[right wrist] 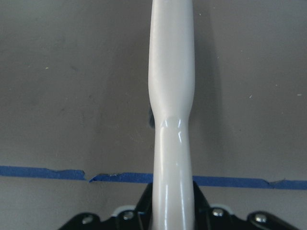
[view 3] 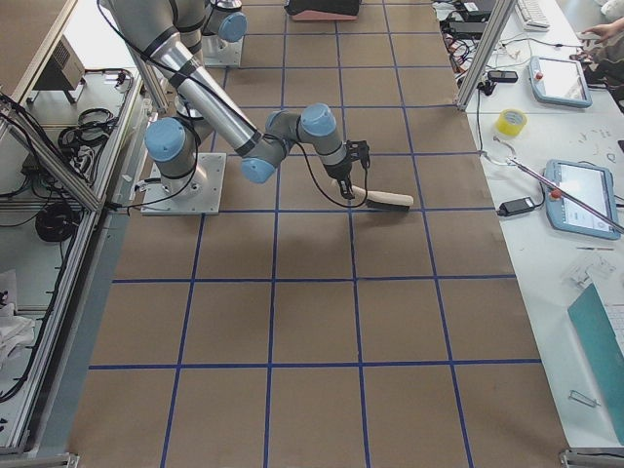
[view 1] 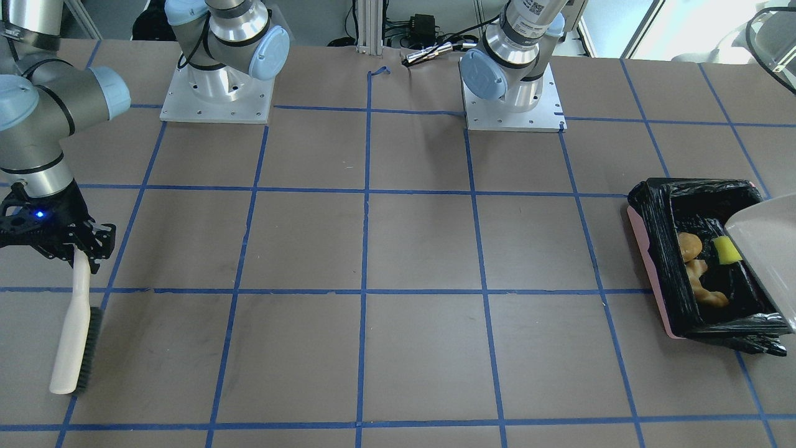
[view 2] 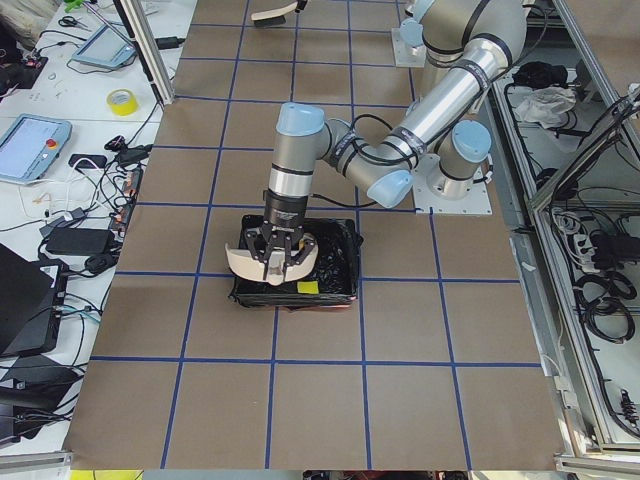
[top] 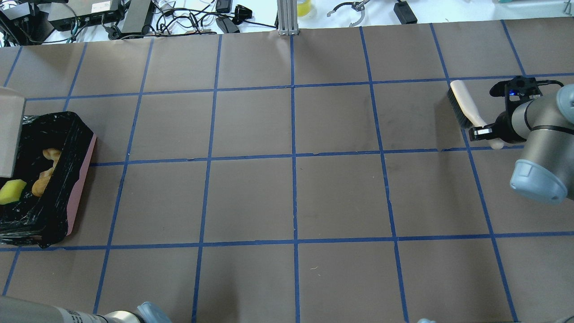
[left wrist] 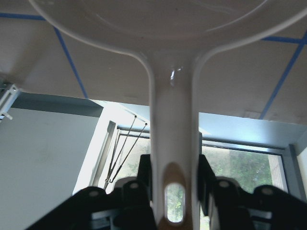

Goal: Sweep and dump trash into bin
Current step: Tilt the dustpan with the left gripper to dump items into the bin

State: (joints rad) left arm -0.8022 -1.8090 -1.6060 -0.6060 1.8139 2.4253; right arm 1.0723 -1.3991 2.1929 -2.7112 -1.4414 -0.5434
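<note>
— What covered the counter (top: 251, 197)?
— Brown paper, ruled into squares by blue tape lines (top: 293, 157).
— And past the edge opposite the robot?
— A white bench. Black cables (top: 179, 18) lay tangled there among dark boxes (top: 139, 13), and an aluminium post (top: 284, 18) stood at the middle of that edge.
— Anything more on the bench?
— A yellow tape roll (view 2: 122, 101) beside the post, and a blue-rimmed tablet (view 2: 35, 147) further toward the counter's left end.

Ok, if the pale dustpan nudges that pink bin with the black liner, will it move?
Likely slides, not tips: the pink rectangular bin looks shallow and wide. Probably light, holding just small food scraps. Its crinkled black plastic liner looks loose and could snag the pale dustpan.
</note>
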